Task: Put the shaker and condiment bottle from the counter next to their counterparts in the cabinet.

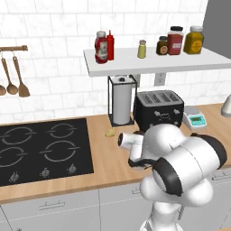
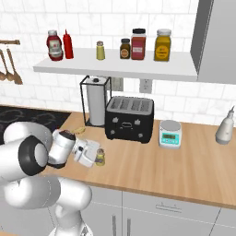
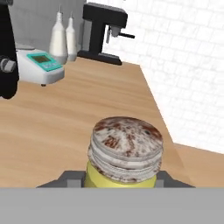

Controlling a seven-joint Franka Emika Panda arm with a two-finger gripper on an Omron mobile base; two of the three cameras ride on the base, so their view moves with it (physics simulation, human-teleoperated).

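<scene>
A small yellow shaker (image 2: 99,156) with a grey cap stands on the wooden counter in front of the toaster, and my gripper (image 2: 95,156) is shut on it. The hand view looks down on the shaker's (image 3: 126,146) speckled cap, with a dark fingertip pressed against each side of its yellow body. Up on the white cabinet shelf (image 2: 115,68), the squat red condiment bottle (image 2: 54,45) (image 1: 101,47) stands right beside the slim red squeeze bottle (image 2: 68,44) (image 1: 110,45). An olive shaker (image 2: 100,50) (image 1: 141,49) stands further right on the shelf (image 1: 158,63).
A black toaster (image 2: 129,119) and a paper towel holder (image 2: 96,107) stand behind the shaker. A scale (image 2: 170,133) and a white spray bottle (image 2: 226,126) sit to the right. Three jars (image 2: 139,44) fill the shelf's right part. The hob (image 1: 43,149) lies left.
</scene>
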